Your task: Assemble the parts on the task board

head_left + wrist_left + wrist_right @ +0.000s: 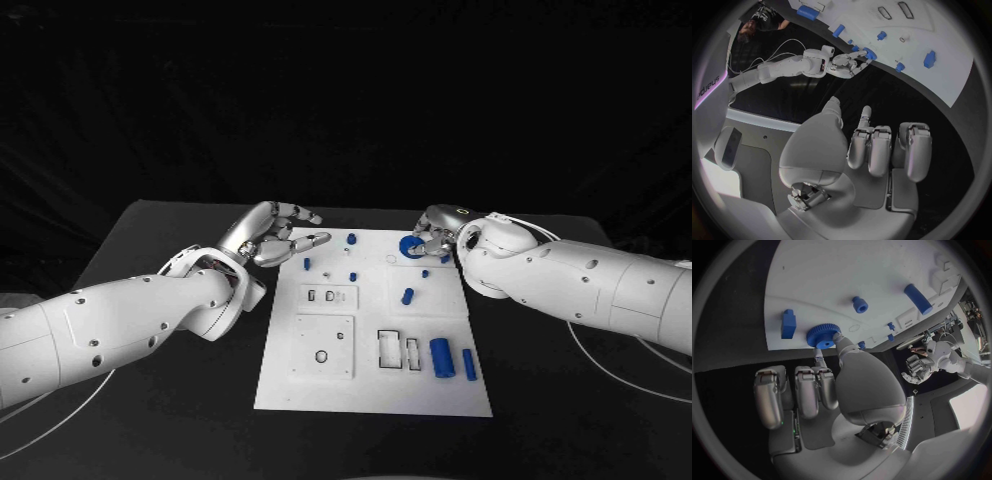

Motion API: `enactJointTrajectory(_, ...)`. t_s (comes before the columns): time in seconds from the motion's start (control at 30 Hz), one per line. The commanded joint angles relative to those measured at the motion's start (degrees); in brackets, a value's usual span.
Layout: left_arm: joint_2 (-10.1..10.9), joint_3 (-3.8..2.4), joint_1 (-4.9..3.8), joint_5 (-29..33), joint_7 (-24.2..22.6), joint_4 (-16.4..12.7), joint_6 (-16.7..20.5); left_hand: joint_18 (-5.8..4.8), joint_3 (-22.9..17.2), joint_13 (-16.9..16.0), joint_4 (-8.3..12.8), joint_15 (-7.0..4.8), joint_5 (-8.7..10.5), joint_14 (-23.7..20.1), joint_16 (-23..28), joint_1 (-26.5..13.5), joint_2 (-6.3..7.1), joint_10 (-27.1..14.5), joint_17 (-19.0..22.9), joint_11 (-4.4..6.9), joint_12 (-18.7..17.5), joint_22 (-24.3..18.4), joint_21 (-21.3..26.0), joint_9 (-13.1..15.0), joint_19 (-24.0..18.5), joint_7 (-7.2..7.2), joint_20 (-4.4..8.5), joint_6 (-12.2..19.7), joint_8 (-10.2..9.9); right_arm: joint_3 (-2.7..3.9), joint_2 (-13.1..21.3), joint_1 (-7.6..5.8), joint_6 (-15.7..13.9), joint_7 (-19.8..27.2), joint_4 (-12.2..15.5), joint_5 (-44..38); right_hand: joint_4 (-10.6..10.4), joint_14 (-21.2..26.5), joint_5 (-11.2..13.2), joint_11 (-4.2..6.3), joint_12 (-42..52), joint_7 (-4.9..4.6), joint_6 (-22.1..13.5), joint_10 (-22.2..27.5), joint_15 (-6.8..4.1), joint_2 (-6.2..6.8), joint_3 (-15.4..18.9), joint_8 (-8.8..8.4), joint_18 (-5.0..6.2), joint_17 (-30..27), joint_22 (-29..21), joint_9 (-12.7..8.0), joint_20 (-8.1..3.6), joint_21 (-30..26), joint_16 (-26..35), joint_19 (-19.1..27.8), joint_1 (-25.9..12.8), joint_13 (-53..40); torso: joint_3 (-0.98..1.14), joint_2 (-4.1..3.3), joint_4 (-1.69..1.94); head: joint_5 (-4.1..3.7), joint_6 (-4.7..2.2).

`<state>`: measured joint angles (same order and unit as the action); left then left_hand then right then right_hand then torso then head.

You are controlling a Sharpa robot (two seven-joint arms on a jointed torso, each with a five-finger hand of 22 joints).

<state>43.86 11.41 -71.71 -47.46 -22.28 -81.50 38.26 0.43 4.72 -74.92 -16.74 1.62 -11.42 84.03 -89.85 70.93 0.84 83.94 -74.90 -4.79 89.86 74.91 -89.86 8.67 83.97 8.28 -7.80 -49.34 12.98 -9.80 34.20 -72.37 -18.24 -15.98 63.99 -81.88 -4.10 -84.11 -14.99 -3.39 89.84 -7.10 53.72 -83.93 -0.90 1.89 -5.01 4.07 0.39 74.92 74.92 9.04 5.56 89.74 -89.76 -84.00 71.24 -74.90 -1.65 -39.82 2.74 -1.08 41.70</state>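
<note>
Two hands were over the far end of the task board (372,390), which lay flat on the black counter (159,250). Pinched at the fingertips of the right hand (437,232) sat a blue gear (413,247), low against the board's far right corner; the right wrist view showed its toothed rim (822,336) between the thumb tip and a finger, the other fingers curled back from it. Off the board's far left edge hovered the left hand (274,235), fingers spread and holding nothing. Nearer the robot than either hand, two blue cylinders (441,357) lay side by side at the board's near right. That gear looked like small, stiff, light plastic, and its ridged rim probably gave fair purchase, so holding it by the rim at opposite sides seemed soundest; a grip across the flat faces would likely let it tip or slip
</note>
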Motion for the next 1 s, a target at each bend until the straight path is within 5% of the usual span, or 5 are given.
enactJointTrajectory(0.03, -0.16, -0.04, -0.02, -0.13, -0.49, -0.04, 0.11, -0.43, -0.21, -15.08, 0.02, -0.31, -0.2, 5.97, -0.15, 0.06, -0.46, 6.06, -15.1, 0.1, 0.14, 15.09, -0.14, 0.07, 6.03, 0.11, -0.28, -0.45, -0.26, 0.0, 0.05, 0.05, -0.26, -0.74, 0.11, -0.78, -0.14, -5.89, 0.08, -0.35, 0.16, -0.26, -0.03, -6.07, 0.5, 0.0, -0.13, -0.13, -0.39, 15.08, 15.08, -0.04, 0.35, 0.26, -0.24, -6.0, -0.64, -15.1, -0.02, -0.01, -0.01, 0.0, 0.02)
enactJointTrajectory(0.63, -0.28, -0.04, -0.01, -0.13, -0.49, 0.04, 0.06, -0.43, -0.17, -15.08, 0.01, -0.31, -0.22, 5.97, -0.15, 0.06, -0.48, 6.06, -15.1, 0.1, 0.14, 15.09, -0.14, 0.06, 6.03, 0.11, -0.27, -0.43, -0.29, 0.0, 0.55, 0.1, -0.31, -1.06, 0.56, -1.11, -0.09, -5.89, 0.93, -0.5, 0.16, -0.34, 0.5, -6.07, 0.72, -0.22, -0.54, 0.05, -0.39, 15.08, 15.08, 0.02, 0.58, 0.26, -0.24, -6.0, -0.92, -15.1, -0.01, 0.01, 0.02, 0.03, 0.34)
enactJointTrajectory(1.0, -0.29, -0.04, -0.01, -0.13, -0.52, 0.08, 0.07, -0.43, -0.17, -15.08, 0.01, -0.31, -0.22, 5.97, -0.15, 0.06, -0.48, 6.06, -15.1, 0.1, 0.14, 15.09, -0.14, 0.06, 6.03, 0.11, -0.27, -0.43, -0.29, 0.0, 0.57, 0.1, 0.15, -1.13, 0.6, -1.35, 0.41, -5.89, 0.56, 0.04, 0.16, 0.36, 5.04, -6.07, 0.44, -1.48, -2.44, 1.33, -0.39, 15.08, 15.08, 0.6, 0.48, 0.26, -0.24, -6.0, -0.58, -15.1, -0.02, -0.01, 0.04, 0.01, 0.46)
